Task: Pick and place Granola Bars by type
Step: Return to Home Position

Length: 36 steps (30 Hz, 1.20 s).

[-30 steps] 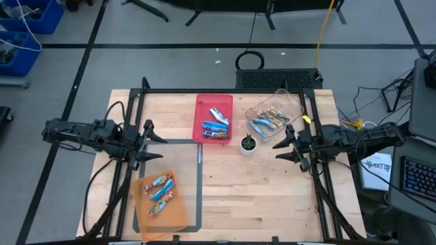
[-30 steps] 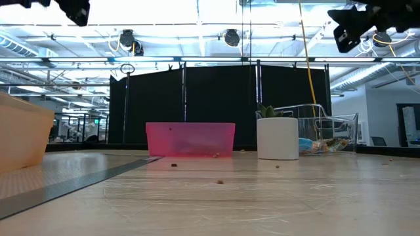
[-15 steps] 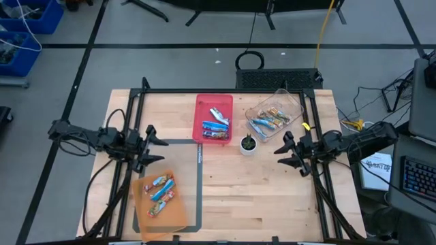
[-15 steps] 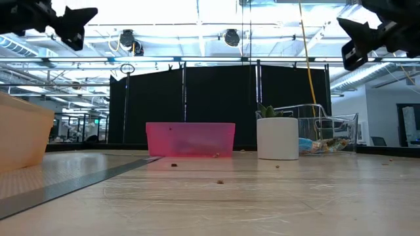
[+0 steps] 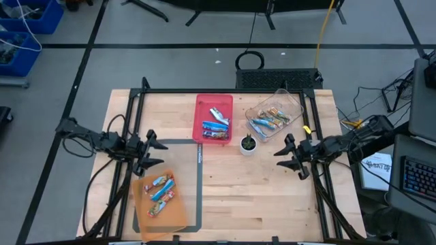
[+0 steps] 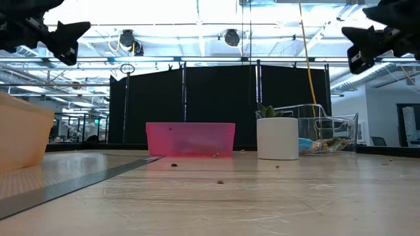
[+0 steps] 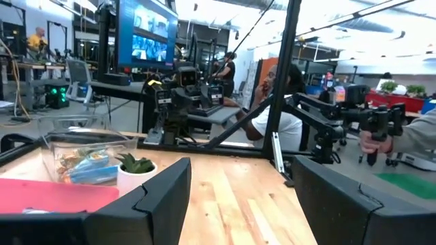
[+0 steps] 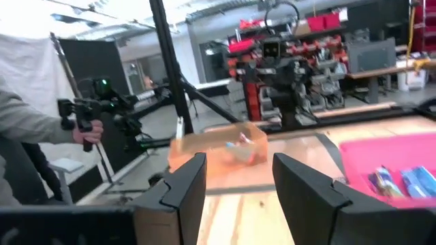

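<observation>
The left gripper hangs over the left part of the tabletop, just behind the orange bin. Its 2 fingers are spread wide and hold nothing. The right gripper hangs over the right part, close to the right rail of the black frame, with its fingers partly open and empty. In the low view both grippers sit high, the left gripper and the right gripper well above everything on the tabletop.

The granola bars lie in 3 bins. Some are in the red bin at the rear middle. A mixed heap is in the transparent bin at the rear right, and a few are in the orange bin at the front left.

Between the 2 grippers, and from there to the front edge, the wood is bare and open. A dark strip runs along the orange bin's right side. The potted plant stands just in front of the gap between the red and transparent bins. It is near the right gripper but apart from it. The frame rails run along both sides and the rear edge.

Beyond the tabletop, the right wrist view shows a person's hand holding a dark device.
</observation>
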Each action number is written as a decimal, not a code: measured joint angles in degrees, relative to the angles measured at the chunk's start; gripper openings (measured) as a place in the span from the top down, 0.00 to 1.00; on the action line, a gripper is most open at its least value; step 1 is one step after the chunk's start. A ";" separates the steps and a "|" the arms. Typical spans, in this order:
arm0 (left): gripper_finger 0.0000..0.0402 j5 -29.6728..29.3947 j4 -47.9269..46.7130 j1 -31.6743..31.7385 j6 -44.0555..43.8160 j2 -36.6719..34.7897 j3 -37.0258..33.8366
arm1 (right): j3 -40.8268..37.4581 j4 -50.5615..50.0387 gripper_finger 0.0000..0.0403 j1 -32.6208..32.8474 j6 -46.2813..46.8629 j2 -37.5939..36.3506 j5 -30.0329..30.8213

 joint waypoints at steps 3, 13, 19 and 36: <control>0.36 -0.03 -0.02 -0.26 -0.64 -2.02 -1.44 | 0.00 -1.38 0.60 0.97 0.28 0.02 0.70; 0.36 0.00 -1.84 -0.25 -0.71 -4.73 -2.24 | -1.96 0.40 0.60 1.34 1.69 -0.39 2.02; 0.36 0.08 -1.86 -0.23 -0.50 -4.72 -2.24 | -3.13 0.05 0.60 1.34 1.26 -1.32 3.52; 0.36 0.19 0.78 -0.22 3.44 -7.04 -2.21 | -3.26 -4.16 0.60 1.34 -4.34 -10.20 4.76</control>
